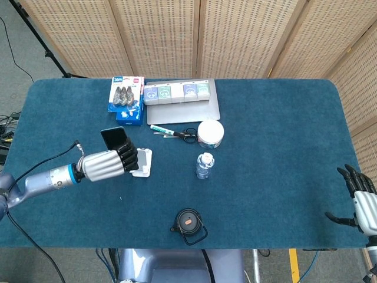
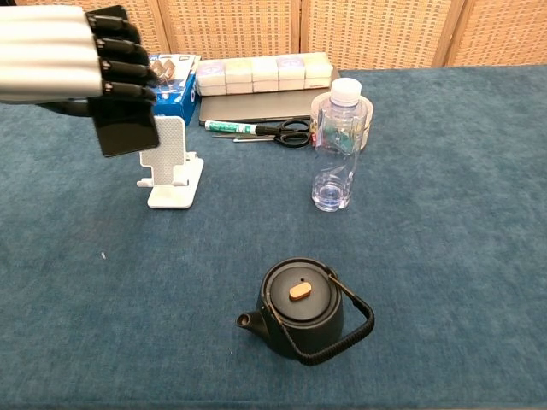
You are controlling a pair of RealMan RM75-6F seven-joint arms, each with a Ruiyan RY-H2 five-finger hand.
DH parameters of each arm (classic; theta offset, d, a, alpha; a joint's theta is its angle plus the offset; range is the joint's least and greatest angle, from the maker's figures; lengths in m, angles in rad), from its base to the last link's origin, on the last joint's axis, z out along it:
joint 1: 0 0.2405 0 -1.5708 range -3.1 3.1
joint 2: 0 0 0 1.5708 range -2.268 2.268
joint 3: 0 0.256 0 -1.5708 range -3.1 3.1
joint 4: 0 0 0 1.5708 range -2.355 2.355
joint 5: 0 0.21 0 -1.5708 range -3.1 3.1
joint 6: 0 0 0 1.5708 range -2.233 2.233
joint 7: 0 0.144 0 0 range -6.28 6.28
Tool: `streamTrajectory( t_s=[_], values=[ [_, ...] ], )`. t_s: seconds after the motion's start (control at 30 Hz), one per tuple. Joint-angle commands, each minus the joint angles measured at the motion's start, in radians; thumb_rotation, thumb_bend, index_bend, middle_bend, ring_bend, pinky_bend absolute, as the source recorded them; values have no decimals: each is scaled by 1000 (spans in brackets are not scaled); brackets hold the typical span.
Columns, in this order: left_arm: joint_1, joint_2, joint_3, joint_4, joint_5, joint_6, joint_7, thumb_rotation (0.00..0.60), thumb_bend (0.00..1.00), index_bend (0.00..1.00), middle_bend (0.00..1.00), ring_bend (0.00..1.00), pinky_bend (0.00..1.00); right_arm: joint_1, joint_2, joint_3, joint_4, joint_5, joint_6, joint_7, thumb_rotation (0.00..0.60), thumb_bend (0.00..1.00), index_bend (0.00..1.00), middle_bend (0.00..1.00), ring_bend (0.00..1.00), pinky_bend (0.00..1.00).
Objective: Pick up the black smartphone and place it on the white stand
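Now the left robot hand (image 2: 85,60) grips the black smartphone (image 2: 126,134) at the upper left of the chest view, fingers wrapped over the phone's top half, the lower half hanging free in front of the white stand (image 2: 171,166). In the head view the same phone (image 1: 115,139) sits left of centre, just beside the stand (image 1: 141,162), raised off the desk (image 1: 265,135).

To do this step well, I judge the phone should be brought squarely over the stand's backrest, its lower edge aimed at the small lip at the stand's foot, and tilted to match the slope of the backrest before any release. The stand looks light, so a sideways nudge could push it; a slow, straight descent seems safer. The fingers should loosen only once the phone's weight rests on the lip.

The right robot hand (image 1: 360,200) lies at the lower right edge of the head view, fingers spread, holding nothing, partly cut off by the frame.

Hard to make out: the phone covers the upper left of the stand in the chest view, so the gap between them cannot be judged there. The thumb is hidden behind the phone. The stand's lip is small and only faintly visible in both views.
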Motion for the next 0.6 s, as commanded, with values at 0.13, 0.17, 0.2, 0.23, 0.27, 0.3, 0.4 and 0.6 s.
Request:
streamTrajectory(
  t_s=[0.13,0.17,0.2,0.23,0.27,0.3,0.4,0.6],
  values=[
    [-87,-39,49,47,29,-36,-22,600,346,624,388,331,450,2,0,8,5,13,-4,1,600,0,0,0,0,0],
    [-95,-43,59,51,32,-44,-21,600,348,624,388,331,450,2,0,9,5,15,-5,2,600,0,0,0,0,0],
    [-103,-48,68,58,34,-53,-17,600,349,624,388,331,450,2,0,10,7,17,-7,4,600,0,0,0,0,0],
    [-108,-52,73,62,32,-59,-16,600,350,624,388,331,450,2,1,10,7,17,-8,6,600,0,0,0,0,0],
    [-111,-56,75,67,28,-65,-14,600,350,624,388,331,449,2,1,10,7,17,-10,9,600,0,0,0,0,0],
    [-113,-60,76,72,22,-70,-14,600,351,624,388,331,449,2,2,10,8,16,-11,11,600,0,0,0,0,0],
    [-114,-74,81,86,3,-74,-12,600,351,624,388,331,449,2,4,11,9,16,-13,19,600,0,0,0,0,0],
    [-116,-79,102,97,-13,-67,-8,600,352,624,388,331,450,3,7,12,12,17,-20,31,600,0,0,0,0,0]
  ],
)
